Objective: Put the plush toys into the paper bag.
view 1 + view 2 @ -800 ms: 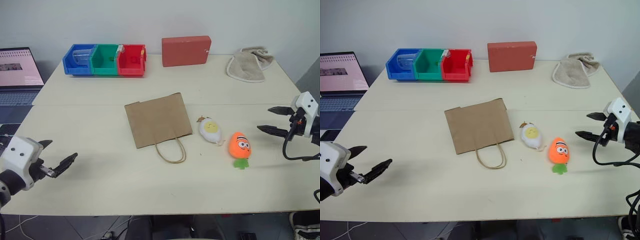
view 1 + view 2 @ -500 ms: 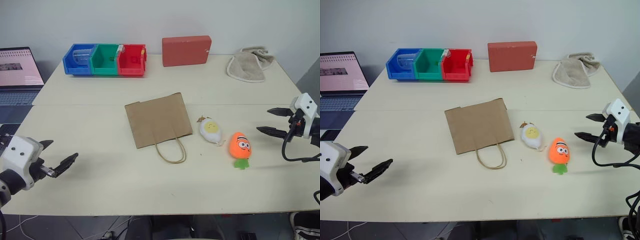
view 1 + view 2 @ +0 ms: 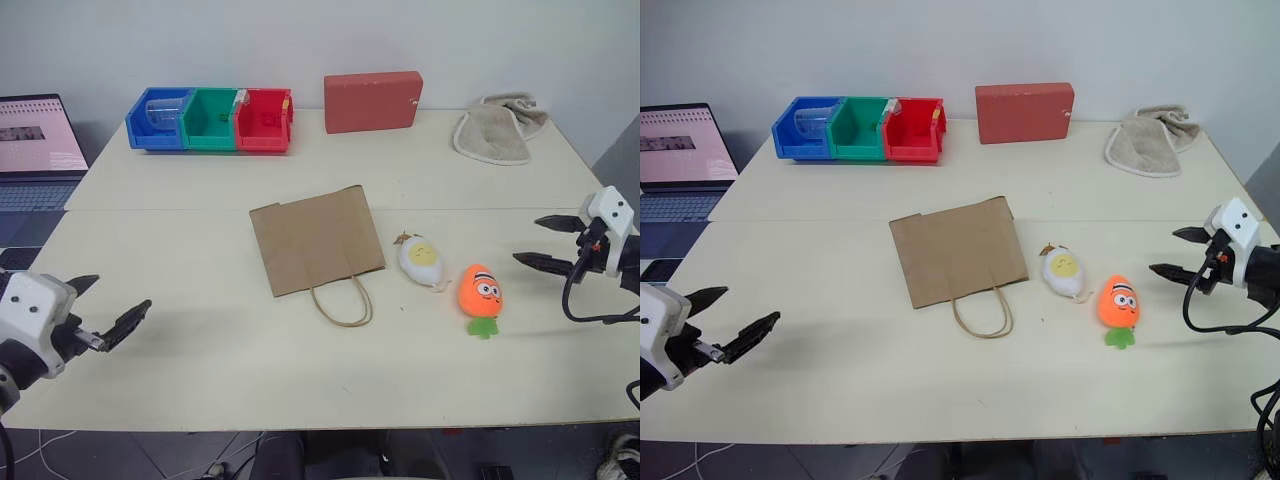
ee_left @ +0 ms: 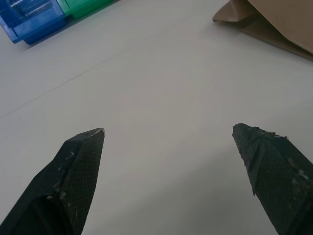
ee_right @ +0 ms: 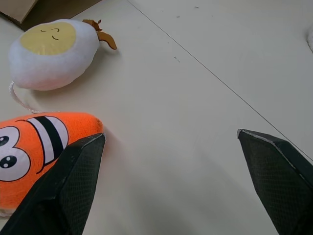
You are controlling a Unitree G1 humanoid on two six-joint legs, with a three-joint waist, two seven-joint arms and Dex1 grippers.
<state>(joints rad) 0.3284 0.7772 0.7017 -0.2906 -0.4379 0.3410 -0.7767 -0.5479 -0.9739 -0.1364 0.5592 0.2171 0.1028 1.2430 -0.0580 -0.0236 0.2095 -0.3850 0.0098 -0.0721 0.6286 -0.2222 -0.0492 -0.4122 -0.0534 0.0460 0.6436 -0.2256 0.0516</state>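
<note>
The brown paper bag (image 3: 316, 240) lies flat in the middle of the table, its cord handle (image 3: 343, 305) towards me. Just right of it lie the plush toys: a white egg (image 3: 421, 260) with a yellow face, and an orange carrot (image 3: 480, 292) with green leaves. My right gripper (image 3: 527, 239) hovers open a short way right of the carrot, pointing at it, and the right wrist view shows the carrot (image 5: 39, 152) and the egg (image 5: 49, 51) ahead of it. Over the table's front left corner my left gripper (image 3: 123, 291) is open and empty, far from the bag (image 4: 279, 19).
Blue, green and red bins (image 3: 210, 118) stand in a row at the back left. A red box (image 3: 371, 101) is at the back middle and a beige towel (image 3: 497, 130) at the back right. A laptop (image 3: 38, 140) sits off the table's left side.
My left gripper has edged slightly back towards the table's front left edge. The right gripper, the toys and the bag have kept still.
</note>
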